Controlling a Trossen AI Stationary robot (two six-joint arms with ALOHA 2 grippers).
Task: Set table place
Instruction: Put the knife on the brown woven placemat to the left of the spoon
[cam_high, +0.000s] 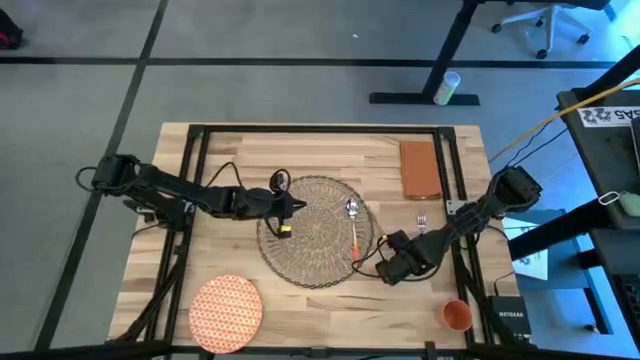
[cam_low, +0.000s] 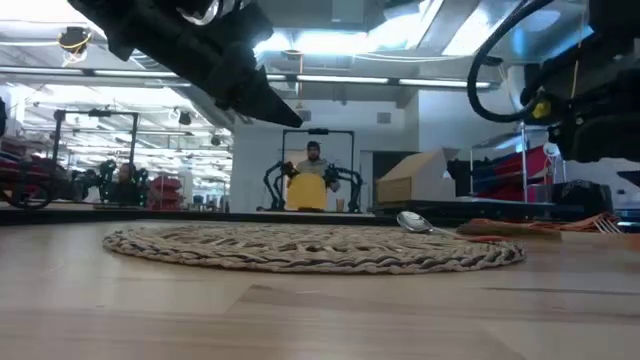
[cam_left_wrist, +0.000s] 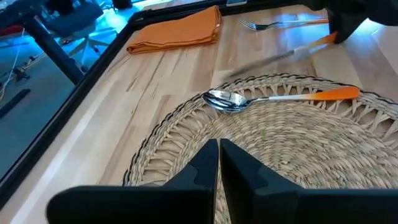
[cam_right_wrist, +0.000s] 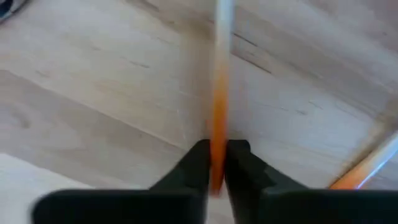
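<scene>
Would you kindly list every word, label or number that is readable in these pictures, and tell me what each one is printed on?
"NETGEAR": on the small dark box at the table's right near corner, high view.
White sign at the right edge, high view: dark lettering, too blurred to read.
White paper beside the table's right edge: print too small to read.
Nothing readable on the placemat, napkin, plate, cup or cutlery.
</scene>
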